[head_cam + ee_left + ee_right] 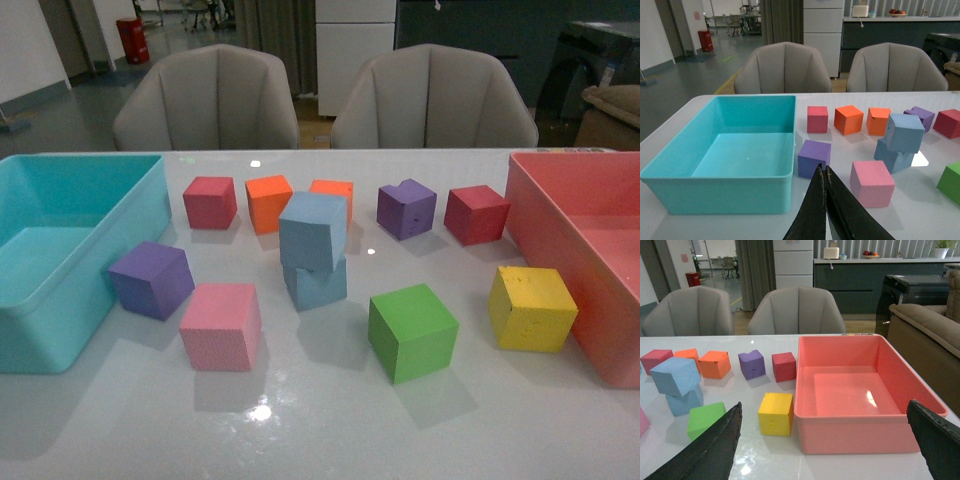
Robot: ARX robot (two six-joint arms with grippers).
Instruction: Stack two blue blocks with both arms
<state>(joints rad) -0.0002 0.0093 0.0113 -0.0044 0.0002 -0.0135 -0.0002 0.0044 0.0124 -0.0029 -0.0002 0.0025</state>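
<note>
Two dusty-blue blocks stand stacked mid-table: the upper blue block (313, 230) sits turned and a little askew on the lower blue block (317, 281). They also show in the left wrist view (904, 132) and in the right wrist view (676, 375). Neither arm shows in the front view. My left gripper (822, 170) is shut and empty, near the table's front, with a purple cube (814, 158) just beyond its tips. My right gripper (825, 412) is wide open and empty, facing the yellow cube (775, 413) and the pink bin (860, 430).
A turquoise bin (45, 340) stands at the left, a pink bin (560, 225) at the right. Round the stack lie a pink cube (221, 326), a green cube (412, 331), a yellow cube (531, 308), purple, red and orange cubes. Two chairs stand behind the table.
</note>
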